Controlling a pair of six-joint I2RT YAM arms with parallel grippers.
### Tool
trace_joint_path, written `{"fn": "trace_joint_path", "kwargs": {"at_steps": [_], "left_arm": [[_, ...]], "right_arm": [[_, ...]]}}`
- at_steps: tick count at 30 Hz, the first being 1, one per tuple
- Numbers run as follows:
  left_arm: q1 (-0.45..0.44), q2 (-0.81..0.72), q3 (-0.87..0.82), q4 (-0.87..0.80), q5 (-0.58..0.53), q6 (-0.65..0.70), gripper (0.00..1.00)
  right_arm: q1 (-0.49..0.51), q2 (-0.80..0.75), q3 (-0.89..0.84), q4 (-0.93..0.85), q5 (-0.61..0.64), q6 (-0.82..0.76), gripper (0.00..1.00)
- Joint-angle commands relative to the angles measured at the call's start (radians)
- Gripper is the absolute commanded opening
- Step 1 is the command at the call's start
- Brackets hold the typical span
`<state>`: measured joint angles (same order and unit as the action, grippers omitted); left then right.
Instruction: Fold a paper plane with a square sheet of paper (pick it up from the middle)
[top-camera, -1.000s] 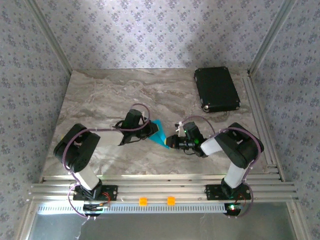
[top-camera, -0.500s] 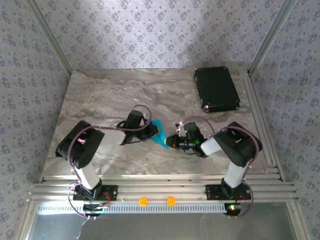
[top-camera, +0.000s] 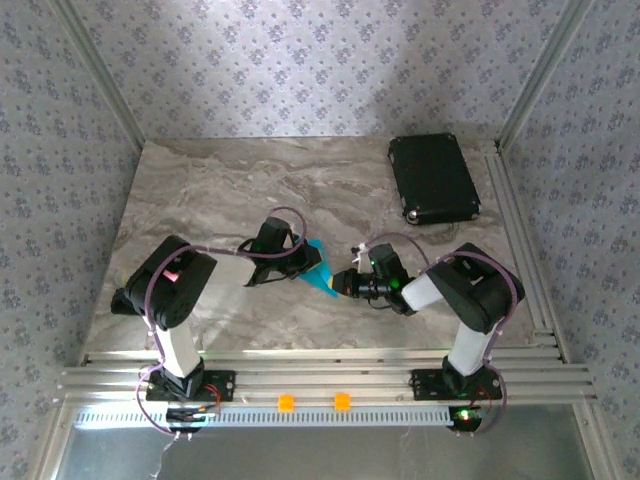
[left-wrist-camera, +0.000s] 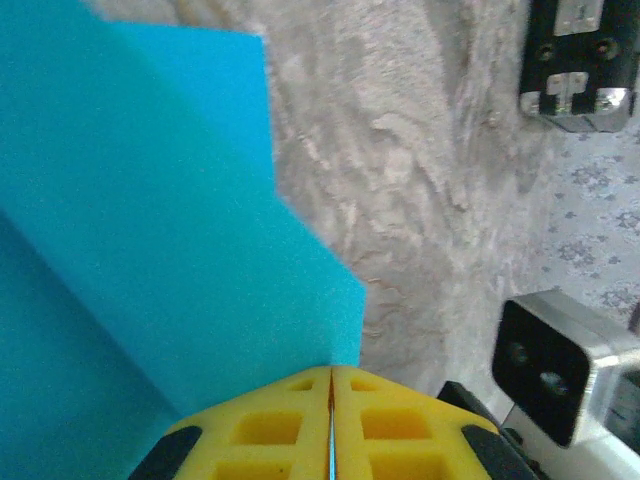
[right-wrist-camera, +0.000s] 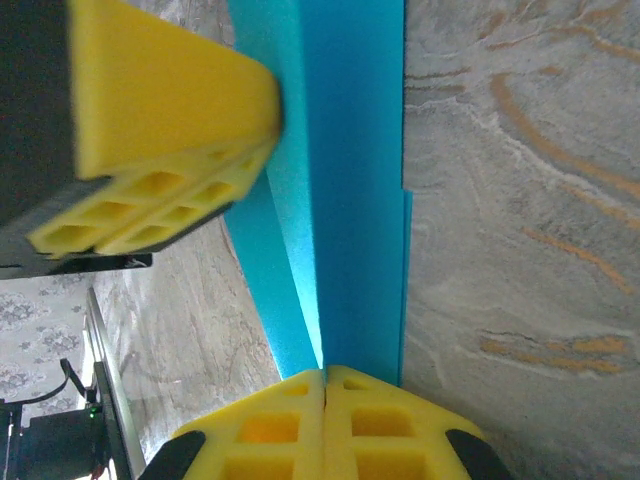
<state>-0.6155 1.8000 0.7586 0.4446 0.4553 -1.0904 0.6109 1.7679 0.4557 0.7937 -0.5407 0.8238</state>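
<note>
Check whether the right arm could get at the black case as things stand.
Probably not right away. The bare table between it and the black case looks free, but the right gripper is shut on the folded blue paper, which the left gripper also presses on.

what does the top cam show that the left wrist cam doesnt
Top view's own: both arms from base to tip, the left hand and right hand meeting mid-table, and the near rail with two orange tabs. Left wrist view's own: a close look at the left hand's yellow fingers pressed together on the blue paper, whose folded layers step along the edge. Shared: the blue paper and the marble table.
</note>
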Motion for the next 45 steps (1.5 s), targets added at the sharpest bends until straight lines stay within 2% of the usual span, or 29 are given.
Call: {"fn": "trace_joint_path", "kwargs": {"at_steps": [1,25,45], "left_arm": [[0.002,0.019,-0.001,0.003,-0.006,-0.011,0.09],[0.015,0.047,0.005,-0.053,-0.049,0.006,0.08],[0.019,0.096,0.064,-0.126,0.0,0.063,0.09]], "right_arm": [[0.007,0.074,-0.028,-0.155,0.073,-0.004,0.0],[0.004,0.062,0.004,-0.256,0.061,-0.025,0.0],[0.013,0.076,0.017,-0.284,0.069,-0.034,0.0]]}}
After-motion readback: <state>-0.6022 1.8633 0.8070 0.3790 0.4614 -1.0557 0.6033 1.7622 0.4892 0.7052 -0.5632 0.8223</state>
